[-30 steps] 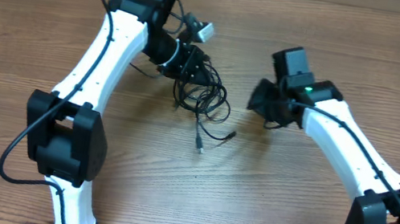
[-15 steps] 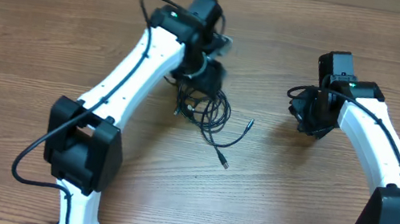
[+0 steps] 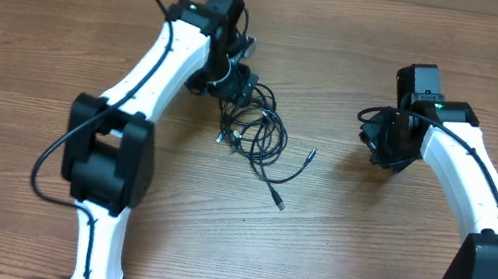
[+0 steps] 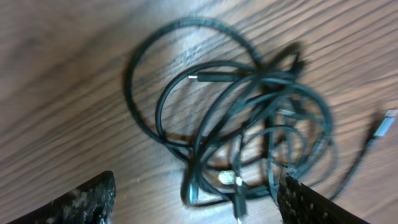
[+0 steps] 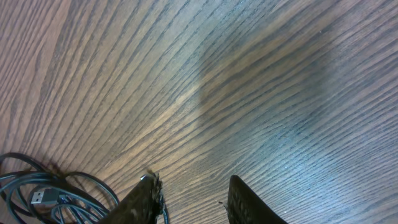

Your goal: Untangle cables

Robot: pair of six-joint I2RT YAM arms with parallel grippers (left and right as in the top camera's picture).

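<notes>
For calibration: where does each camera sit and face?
Overhead: above the table, looking down on left arm, right arm and the cables.
Left wrist: on its arm, facing the cables; open jaws in bottom corners.
Right wrist: on its arm, facing mostly bare table; jaws at bottom edge.
Shared: overhead and left wrist show the cables.

Cables [image 4: 214,76] blur toward top in left wrist view; right wrist view crops them btm-left.

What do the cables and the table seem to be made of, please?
Cables: black, probably a plastic or rubber jacket; they show a slight sheen and bend in loose loops. Plug: its tip looks like bare silver metal. Table: wood or wood-look laminate, with brown grain lines; soft glare suggests a smooth, semi-matte finish.
</notes>
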